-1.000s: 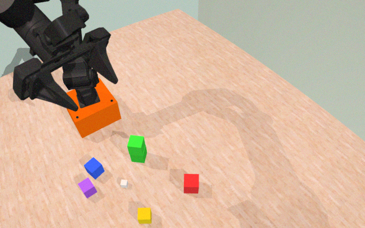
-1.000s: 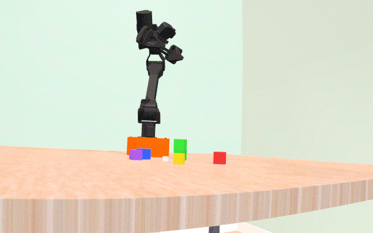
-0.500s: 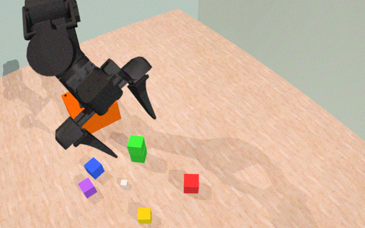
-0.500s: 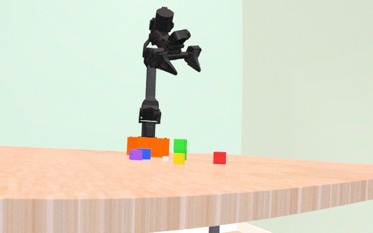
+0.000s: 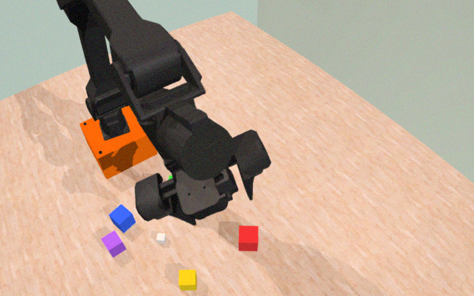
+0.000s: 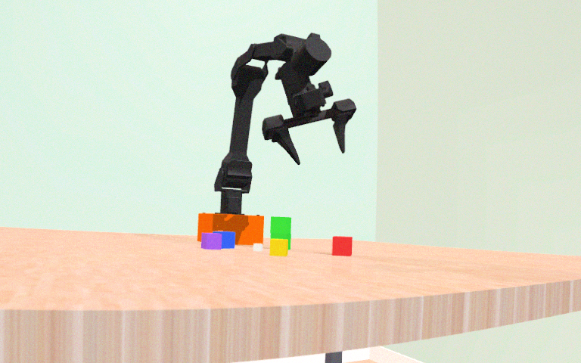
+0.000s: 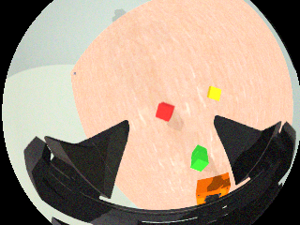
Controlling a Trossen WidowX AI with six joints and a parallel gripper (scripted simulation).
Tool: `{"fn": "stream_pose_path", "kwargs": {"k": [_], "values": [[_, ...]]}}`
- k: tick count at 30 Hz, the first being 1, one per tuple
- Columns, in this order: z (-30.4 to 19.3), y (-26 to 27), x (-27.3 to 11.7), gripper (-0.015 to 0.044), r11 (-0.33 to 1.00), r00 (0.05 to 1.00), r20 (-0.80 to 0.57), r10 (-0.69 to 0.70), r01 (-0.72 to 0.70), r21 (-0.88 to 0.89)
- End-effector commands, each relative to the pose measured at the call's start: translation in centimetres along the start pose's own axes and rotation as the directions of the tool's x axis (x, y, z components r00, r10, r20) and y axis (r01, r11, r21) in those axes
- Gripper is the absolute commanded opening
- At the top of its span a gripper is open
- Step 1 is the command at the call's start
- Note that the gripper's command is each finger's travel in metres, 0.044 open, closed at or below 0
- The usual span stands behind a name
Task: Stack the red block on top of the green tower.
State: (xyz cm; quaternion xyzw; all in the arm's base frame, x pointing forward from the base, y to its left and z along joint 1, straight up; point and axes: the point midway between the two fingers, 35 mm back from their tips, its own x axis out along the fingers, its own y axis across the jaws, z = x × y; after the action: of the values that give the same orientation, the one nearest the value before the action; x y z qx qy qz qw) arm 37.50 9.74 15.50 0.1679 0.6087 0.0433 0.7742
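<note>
High above the table [image 6: 385, 274] hangs the end effector [image 6: 318, 156] — spread wide, gripping nothing — red block [image 6: 341, 246] and green tower [image 6: 280, 227] below.

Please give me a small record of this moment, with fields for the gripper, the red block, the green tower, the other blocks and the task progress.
gripper: gripper open, empty, high above the table
red block: red block on the table, apart from the rest
green tower: green tower upright, nothing on top
other blocks: blue, purple, white, yellow
progress: red block not yet picked up
</note>
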Motion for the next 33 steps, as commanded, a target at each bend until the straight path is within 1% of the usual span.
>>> {"fn": "stream_pose_path", "kwargs": {"k": [1,7,12,21,29,33], "values": [[-0.4,1.1,2.2,0.0440,0.994,0.996,-0.052,-0.070,0.074,0.085],[-2.0,2.6,6.3,0.0440,0.954,0.972,-0.136,-0.194,0.219,0.205],[-3.3,3.6,9.0,0.0440,0.904,0.941,-0.174,-0.291,0.330,0.273],[-3.8,3.5,9.6,0.0440,0.902,0.939,-0.175,-0.294,0.334,0.275],[-4.8,2.2,13.8,0.0440,0.902,0.939,-0.175,-0.295,0.334,0.275],[-4.8,2.2,13.9,0.0440,0.902,0.939,-0.175,-0.294,0.334,0.275]]}}
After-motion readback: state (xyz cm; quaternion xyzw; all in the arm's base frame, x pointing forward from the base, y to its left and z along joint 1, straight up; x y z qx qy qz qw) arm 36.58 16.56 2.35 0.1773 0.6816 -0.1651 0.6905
